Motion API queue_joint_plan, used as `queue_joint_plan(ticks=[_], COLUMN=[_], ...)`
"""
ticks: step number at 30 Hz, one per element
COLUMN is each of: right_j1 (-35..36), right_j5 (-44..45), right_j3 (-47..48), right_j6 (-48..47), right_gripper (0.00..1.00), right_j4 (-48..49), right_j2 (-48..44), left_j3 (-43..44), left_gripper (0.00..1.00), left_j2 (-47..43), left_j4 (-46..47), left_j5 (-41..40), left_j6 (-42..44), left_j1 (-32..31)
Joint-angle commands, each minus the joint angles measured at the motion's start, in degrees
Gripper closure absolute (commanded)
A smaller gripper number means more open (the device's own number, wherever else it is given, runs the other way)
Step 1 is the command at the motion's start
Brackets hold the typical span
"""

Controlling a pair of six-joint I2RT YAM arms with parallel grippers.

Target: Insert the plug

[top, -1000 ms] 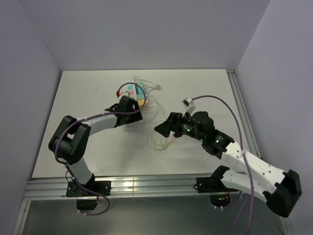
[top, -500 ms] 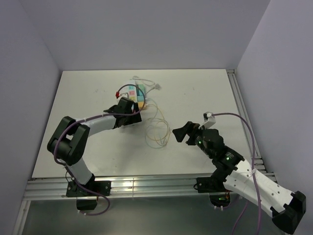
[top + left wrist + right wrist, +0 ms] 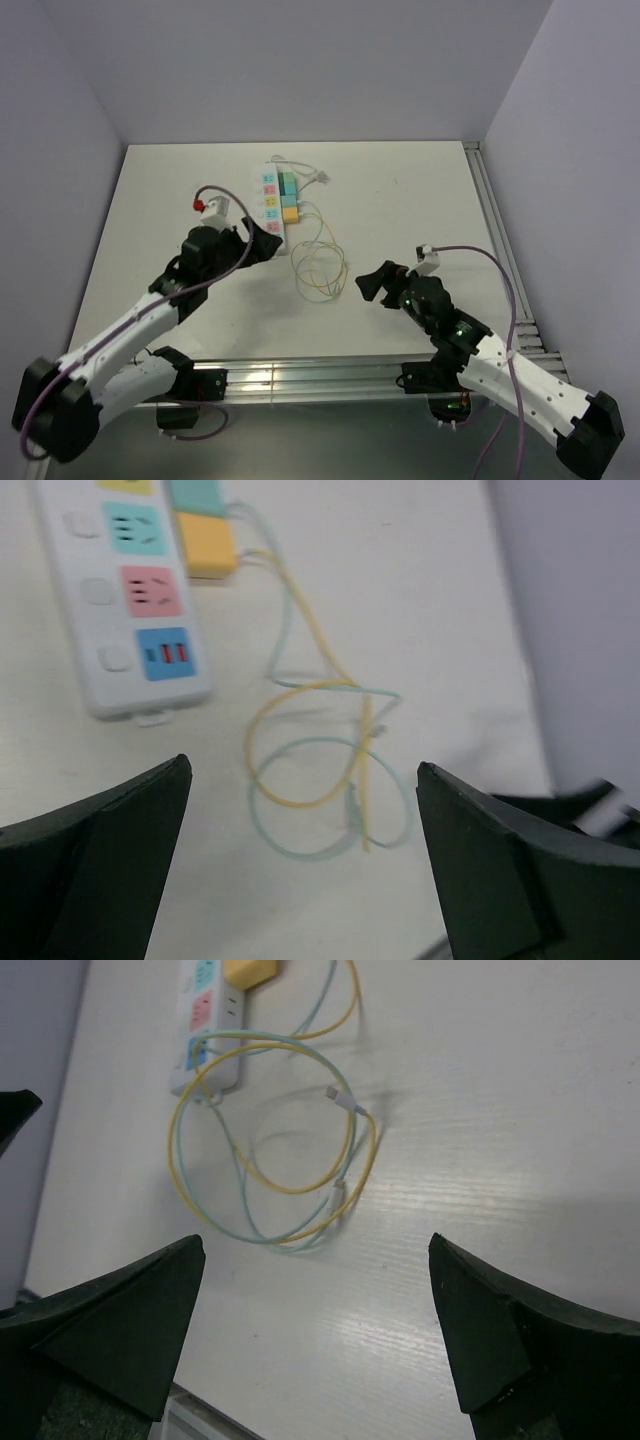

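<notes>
Progress, judged: teal plug (image 3: 288,184) and yellow plug (image 3: 291,211) sat hard against the three-o'clock flank of the power strip (image 3: 270,205). Whether their prongs were fully seated could not be told. Only the strip's own white plug lay loose elsewhere on the bench (image 3: 160,190), and nothing was held. Insertion therefore read as done or nearly done, with a press-home check possibly left. The coloured faces in the left wrist view carried no plug.

Location: the strip lay at twelve o'clock of the bench centre. The cables coiled at five o'clock of the strip, about mid-bench.

Count:
- Power strip: one, white. The left wrist view showed four coloured faces: yellow (cut by the frame edge), teal, pink and blue.
- Plugs: four, one green, one teal, one yellow and the strip's own white one.
- Cables: two, a yellow cable (image 3: 366,780) and a teal cable (image 3: 286,615), looped over each other.
- Small white cable ends (image 3: 340,1100): two, lying free within the coil.
- Arms: two.
- Left gripper (image 3: 258,246): one, released, jaws wide and empty, at seven o'clock of the strip and apart from it.
- Right gripper (image 3: 372,280): one, released, jaws wide and empty, at four o'clock of the coil and clear of it.
</notes>
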Motion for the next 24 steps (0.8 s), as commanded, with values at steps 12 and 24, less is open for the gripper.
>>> queue_joint_plan(ticks=[12, 24], right_j1=[0.0, 0.1], right_j5=[-6.2, -6.8], right_j3=[-23.7, -26.2], right_j6=[2.2, 3.2], right_gripper=[0.0, 0.0], right_j4=[11.8, 7.5], right_j2=[-39.6, -44.1], left_j3=[-38.8, -47.8], left_gripper=[0.01, 0.01], left_j2=[-65.6, -70.8], left_j4=[34.6, 49.1], left_j5=[24.8, 31.4], left_j6=[-25.2, -34.1], left_j1=[0.0, -0.9])
